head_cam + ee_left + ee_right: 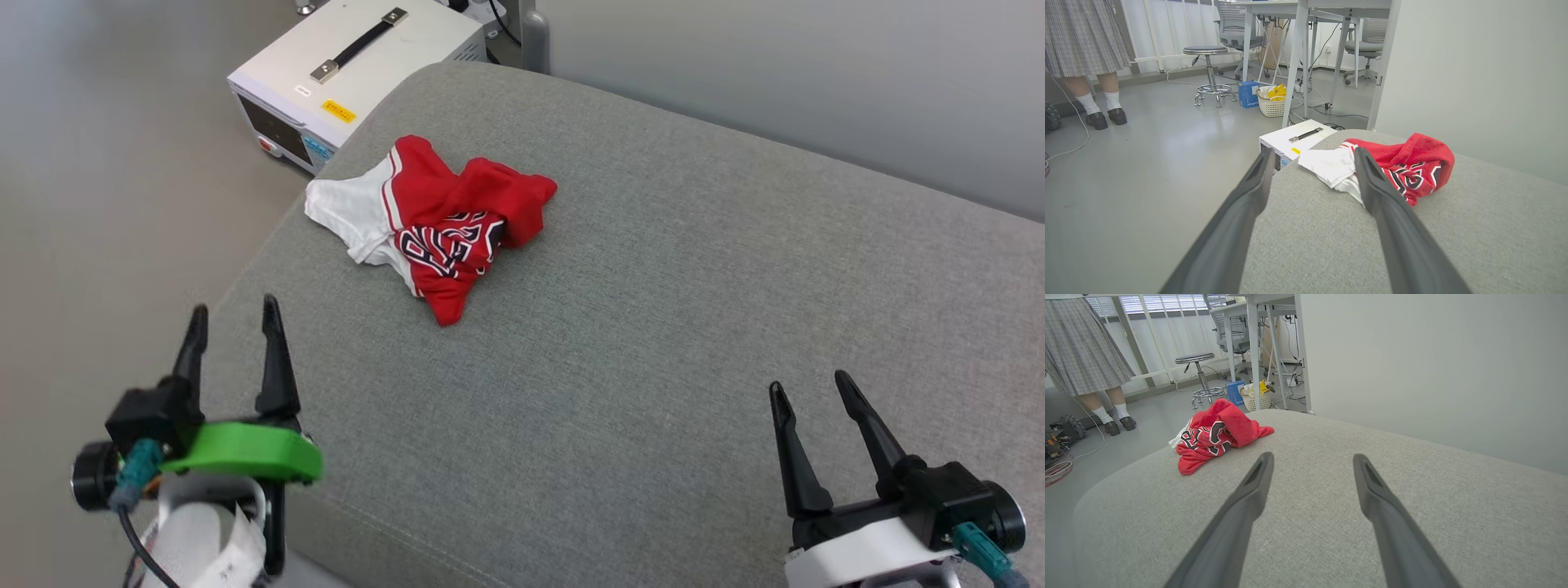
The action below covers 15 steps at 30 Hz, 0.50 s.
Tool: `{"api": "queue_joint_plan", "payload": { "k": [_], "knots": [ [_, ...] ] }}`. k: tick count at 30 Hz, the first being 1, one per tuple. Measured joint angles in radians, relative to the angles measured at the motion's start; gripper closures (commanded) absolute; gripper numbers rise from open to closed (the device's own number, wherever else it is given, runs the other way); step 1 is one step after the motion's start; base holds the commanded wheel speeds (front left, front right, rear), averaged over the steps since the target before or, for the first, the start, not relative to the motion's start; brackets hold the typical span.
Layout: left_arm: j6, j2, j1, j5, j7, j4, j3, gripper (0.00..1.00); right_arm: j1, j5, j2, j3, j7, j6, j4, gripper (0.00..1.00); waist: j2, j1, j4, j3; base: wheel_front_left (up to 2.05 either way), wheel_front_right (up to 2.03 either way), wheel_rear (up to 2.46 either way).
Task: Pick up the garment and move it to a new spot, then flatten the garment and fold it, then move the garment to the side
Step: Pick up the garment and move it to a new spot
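The garment [441, 220], a red jersey shirt with a white sleeve and black lettering, lies crumpled near the far left corner of the grey cushioned surface [653, 327]. It appears ahead in the left wrist view as the garment [1404, 167] and to the left in the right wrist view as the garment [1216, 437]. My left gripper [235, 318] stands open at the cushion's left edge, well short of the shirt, holding nothing. My right gripper [808, 388] stands open at the lower right, far from the shirt, also holding nothing.
A white equipment case with a black handle [351, 73] sits on the floor just beyond the cushion's far left corner. A person in a plaid skirt [1086, 41] stands across the room, near a stool [1206, 69], desks and a basket [1271, 104]. A pale wall [816, 73] borders the cushion's far side.
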<state>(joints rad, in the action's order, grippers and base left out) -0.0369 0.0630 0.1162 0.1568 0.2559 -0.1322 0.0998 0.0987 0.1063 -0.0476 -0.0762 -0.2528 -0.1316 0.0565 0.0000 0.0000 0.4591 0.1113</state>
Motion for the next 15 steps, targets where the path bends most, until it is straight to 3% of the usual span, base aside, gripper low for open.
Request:
{"api": "queue_joint_plan", "payload": {
  "k": [6,10,15],
  "knots": [
    [-0.068,0.08,0.242,0.001,0.0,-0.086,0.052,0.0,-0.048,-0.024,-0.008,-0.005,0.0,0.0,0.015,0.0,0.0,0.0,-0.034,0.055,0.0,0.0,0.0],
    [-0.085,0.143,0.403,0.036,0.0,-0.17,0.053,0.0,-0.084,-0.025,-0.026,-0.005,0.0,0.0,0.028,0.0,0.0,0.0001,-0.059,0.104,0.0,0.0,0.0],
    [-0.091,0.251,0.559,0.121,0.0,-0.309,-0.063,0.0,-0.114,-0.028,-0.035,-0.011,-0.003,0.0,0.043,0.0,0.0,0.0001,-0.093,0.163,0.0,0.0,0.0]
  ]
}}
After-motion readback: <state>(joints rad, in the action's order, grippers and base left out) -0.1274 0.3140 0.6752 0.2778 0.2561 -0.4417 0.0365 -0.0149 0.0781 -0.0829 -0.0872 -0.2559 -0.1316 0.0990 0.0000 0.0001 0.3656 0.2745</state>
